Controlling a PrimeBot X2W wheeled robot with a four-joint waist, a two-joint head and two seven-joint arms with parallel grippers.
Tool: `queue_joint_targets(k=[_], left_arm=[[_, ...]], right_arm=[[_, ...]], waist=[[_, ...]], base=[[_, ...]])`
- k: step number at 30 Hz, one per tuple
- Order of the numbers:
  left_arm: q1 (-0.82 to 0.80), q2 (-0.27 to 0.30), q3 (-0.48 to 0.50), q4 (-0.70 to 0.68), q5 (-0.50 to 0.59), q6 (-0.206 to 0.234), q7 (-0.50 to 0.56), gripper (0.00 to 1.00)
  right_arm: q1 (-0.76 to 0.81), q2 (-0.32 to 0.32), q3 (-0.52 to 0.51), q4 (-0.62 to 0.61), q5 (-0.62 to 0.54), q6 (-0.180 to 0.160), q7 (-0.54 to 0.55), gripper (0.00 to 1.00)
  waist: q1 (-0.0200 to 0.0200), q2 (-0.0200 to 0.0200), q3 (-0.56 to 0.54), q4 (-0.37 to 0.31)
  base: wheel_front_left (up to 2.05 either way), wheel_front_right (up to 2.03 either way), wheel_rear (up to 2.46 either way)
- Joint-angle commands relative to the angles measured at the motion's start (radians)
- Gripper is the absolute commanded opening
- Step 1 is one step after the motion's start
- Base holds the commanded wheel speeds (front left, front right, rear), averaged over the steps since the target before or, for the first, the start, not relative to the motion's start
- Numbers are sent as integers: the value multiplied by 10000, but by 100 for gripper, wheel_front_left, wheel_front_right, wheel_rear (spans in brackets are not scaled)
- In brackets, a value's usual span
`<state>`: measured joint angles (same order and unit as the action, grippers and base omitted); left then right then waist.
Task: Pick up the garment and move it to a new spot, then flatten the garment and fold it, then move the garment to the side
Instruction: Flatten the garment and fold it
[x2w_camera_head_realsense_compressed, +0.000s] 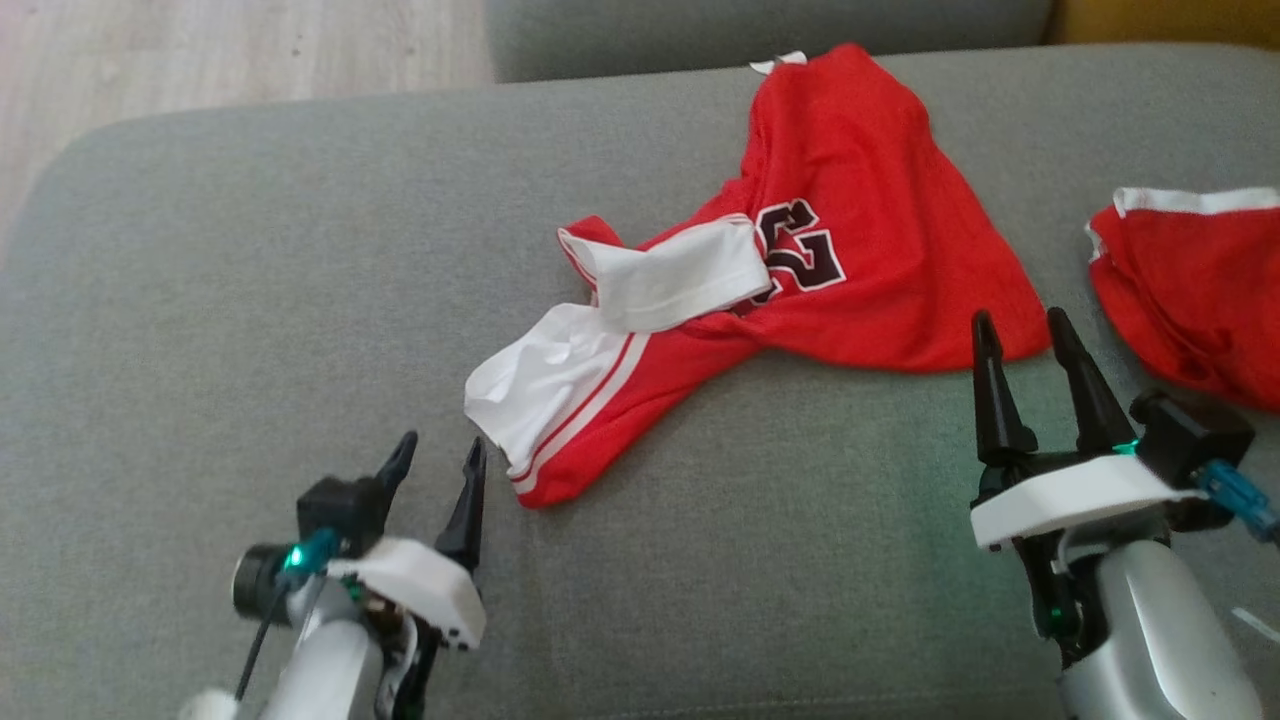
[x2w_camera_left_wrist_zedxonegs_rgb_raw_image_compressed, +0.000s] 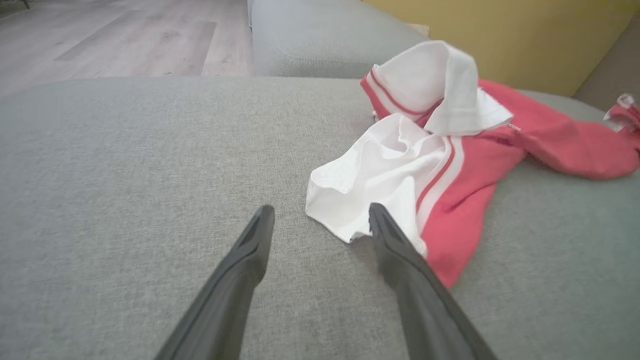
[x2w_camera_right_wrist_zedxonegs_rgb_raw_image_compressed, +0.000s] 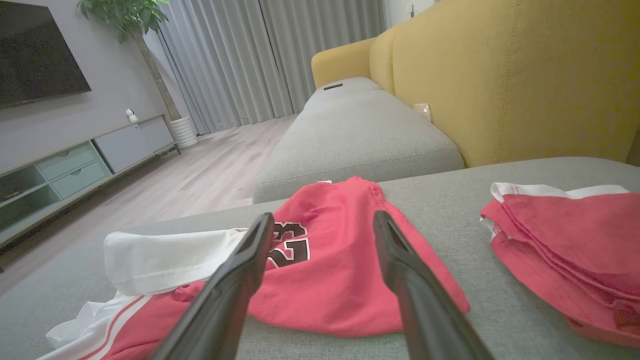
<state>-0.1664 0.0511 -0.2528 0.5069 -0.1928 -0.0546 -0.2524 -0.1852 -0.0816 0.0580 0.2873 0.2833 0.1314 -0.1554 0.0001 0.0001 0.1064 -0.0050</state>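
Across the grey sofa seat (x2w_camera_head_realsense_compressed: 250, 300), the largest surface shown, we see the garment (x2w_camera_head_realsense_compressed: 860, 250) lying crumpled from the middle toward the far right. Beyond the seat's far left edge is the wooden floor (x2w_camera_head_realsense_compressed: 200, 50), and in the right wrist view a yellow backrest (x2w_camera_right_wrist_zedxonegs_rgb_raw_image_compressed: 500, 75) rises behind the cushions. The garment is a red jersey with a dark number print (x2w_camera_head_realsense_compressed: 800, 245). Its red body spreads toward the far right. Its twisted near-left end shows white lining and red-and-white stripes. A second red garment (x2w_camera_head_realsense_compressed: 1190, 290) with a white band lies apart from it at the right edge of the seat.

We note the right gripper (x2w_camera_head_realsense_compressed: 1020, 315) at the near right, fingers spread and holding nothing, its tips at the jersey's near-right hem, between the two red pieces. The left gripper (x2w_camera_head_realsense_compressed: 442, 440) sits at the near left, likewise open and empty, just beside the white end. In the left wrist view one fingertip overlaps the white edge, but it does not touch it.
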Motion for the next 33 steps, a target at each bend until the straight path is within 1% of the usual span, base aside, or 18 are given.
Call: queue_joint_targets(k=[1, 8, 11, 13, 18, 29, 30, 31, 32, 33], left_arm=[[-767, 151, 221, -3, 149, -52, -94, 100], [-1971, 216, 52, 1647, 326, -221, -94, 100], [-2413, 319, 44, 2486, 454, -29, -85, 100], [-2706, 308, 51, 2847, 424, -40, -87, 100], [-3172, 296, 0, 3163, 447, -131, -90, 100], [-3480, 276, -43, 3437, 321, -418, -92, 100], [-3503, 270, -56, 3473, 299, -447, -92, 88], [-3524, 263, -73, 3499, 283, -472, -92, 44], [-3541, 254, -84, 3496, 255, -500, -92, 7], [-3549, 242, -77, 3469, 206, -526, -92, 0]], right_arm=[[-76, 3, 159, -459, -93, -7, 56, 100], [-154, -71, 145, -858, -304, -7, 339, 100], [-267, -90, 148, -964, -367, -7, 404, 100], [-326, -81, 117, -1021, -383, -7, 419, 100], [-386, -46, 67, -1027, -476, -7, 460, 100], [-529, -26, 126, -950, -588, -7, 454, 100], [-537, -27, 125, -933, -594, -7, 455, 100], [-543, -32, 131, -908, -604, -7, 461, 100], [-548, -44, 143, -878, -623, -7, 472, 100], [-552, -63, 150, -838, -648, -7, 486, 100]], waist=[[-1, -1, 157, -125], [-1, -1, 630, -292], [-1, -1, 789, -341], [-1, -1, 888, -355], [-1, -1, 1066, -349], [-1, -1, 1271, -414], [-1, -1, 1271, -411], [-1, -1, 1266, -405], [-1, -1, 1262, -397], [-1, -1, 1255, -383]], base=[[0, 0, 0], [0, 0, 0], [0, 0, 0], [0, 0, 0], [0, 0, 0], [0, 0, 0], [0, 0, 0], [0, 0, 0], [0, 0, 0], [0, 0, 0]])
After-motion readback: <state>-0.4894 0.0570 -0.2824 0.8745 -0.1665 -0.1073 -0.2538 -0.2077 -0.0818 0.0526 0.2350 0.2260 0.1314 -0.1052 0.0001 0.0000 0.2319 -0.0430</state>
